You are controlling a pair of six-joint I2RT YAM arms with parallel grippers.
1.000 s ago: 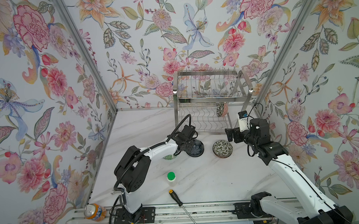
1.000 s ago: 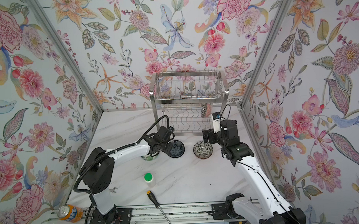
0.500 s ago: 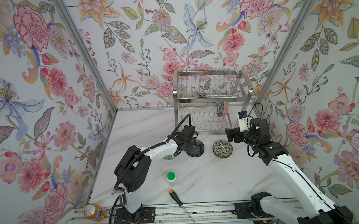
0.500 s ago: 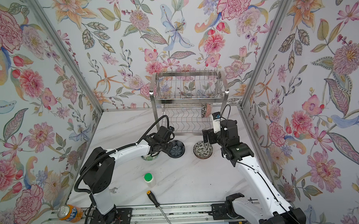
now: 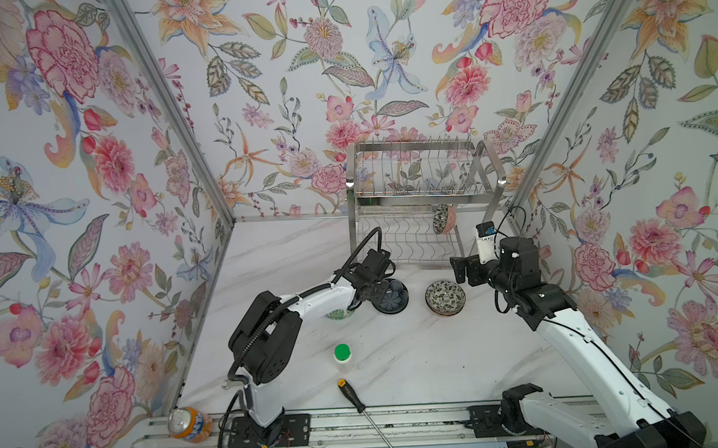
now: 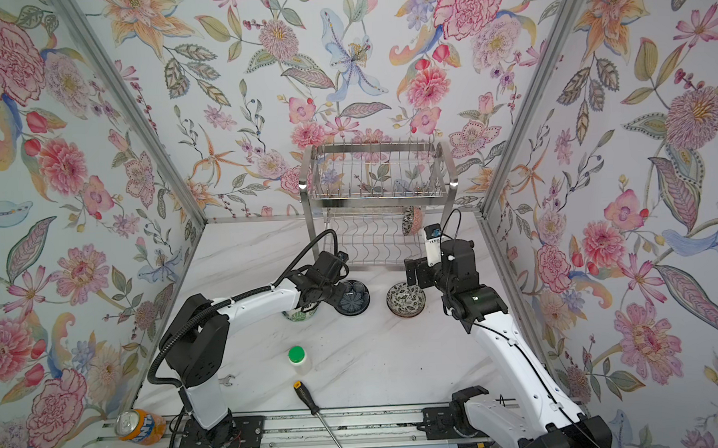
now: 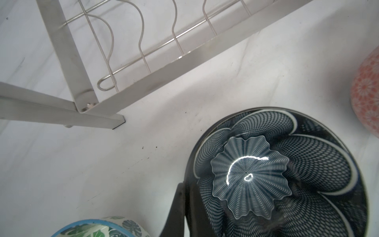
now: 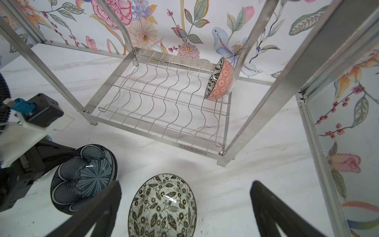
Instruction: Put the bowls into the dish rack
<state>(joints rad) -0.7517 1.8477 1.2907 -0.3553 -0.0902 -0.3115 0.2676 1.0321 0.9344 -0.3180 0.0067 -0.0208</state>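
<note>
Rim of navy bowl (image 5: 391, 297) pinched by left gripper (image 5: 376, 294); right gripper (image 5: 457, 270) spread wide near floral bowl (image 5: 445, 298)

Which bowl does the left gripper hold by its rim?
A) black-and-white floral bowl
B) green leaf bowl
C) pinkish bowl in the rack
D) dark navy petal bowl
D: the left wrist view shows the left gripper closed on the rim of the dark navy petal bowl, close to the dish rack.

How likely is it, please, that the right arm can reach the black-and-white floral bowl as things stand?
Probably yes: the open right gripper hangs close by the black-and-white floral bowl, with nothing between them.
</note>
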